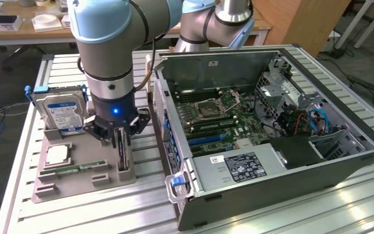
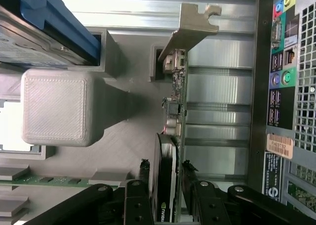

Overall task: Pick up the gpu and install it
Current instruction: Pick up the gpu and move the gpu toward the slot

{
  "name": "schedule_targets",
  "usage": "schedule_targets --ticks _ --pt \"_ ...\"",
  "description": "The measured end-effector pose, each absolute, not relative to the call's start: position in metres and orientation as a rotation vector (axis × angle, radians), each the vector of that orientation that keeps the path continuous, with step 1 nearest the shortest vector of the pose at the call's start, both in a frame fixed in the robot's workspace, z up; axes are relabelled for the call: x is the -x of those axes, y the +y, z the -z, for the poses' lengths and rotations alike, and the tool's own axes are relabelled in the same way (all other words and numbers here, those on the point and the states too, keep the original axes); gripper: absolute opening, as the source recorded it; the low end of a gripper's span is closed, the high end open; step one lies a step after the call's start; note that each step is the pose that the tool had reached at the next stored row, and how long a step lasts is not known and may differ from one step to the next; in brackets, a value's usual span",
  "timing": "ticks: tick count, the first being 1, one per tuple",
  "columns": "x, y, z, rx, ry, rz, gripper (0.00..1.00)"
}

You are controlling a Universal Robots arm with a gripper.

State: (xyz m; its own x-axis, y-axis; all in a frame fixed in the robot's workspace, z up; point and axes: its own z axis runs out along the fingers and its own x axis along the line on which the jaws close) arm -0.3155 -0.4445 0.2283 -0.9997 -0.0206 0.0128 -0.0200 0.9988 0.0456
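Two black fingers (image 2: 143, 175) of the gripper (image 1: 122, 141) stand spread, one on each side of the gpu (image 2: 167, 165), a thin dark circuit card with a pale metal bracket. The gpu stands on edge in a slot of the grey plastic holder (image 1: 76, 178) on the slatted aluminium table (image 1: 109, 214), at 9 o'clock of the open black computer case (image 1: 271, 146) in the exterior view. A blue-labelled silver hard drive (image 1: 60, 113) stands at the gripper's 10 o'clock.

Your gripper (image 1: 120, 138) straddles the gpu (image 1: 123, 157). It stands on edge in the holder (image 1: 76, 181), beside the open case (image 1: 271, 195).
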Motion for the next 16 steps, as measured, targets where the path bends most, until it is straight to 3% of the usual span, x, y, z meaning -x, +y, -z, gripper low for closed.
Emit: schedule_targets --ticks 16 --pt "0.3155 -0.4423 -0.2240 -0.032 -3.127 0.071 0.39"
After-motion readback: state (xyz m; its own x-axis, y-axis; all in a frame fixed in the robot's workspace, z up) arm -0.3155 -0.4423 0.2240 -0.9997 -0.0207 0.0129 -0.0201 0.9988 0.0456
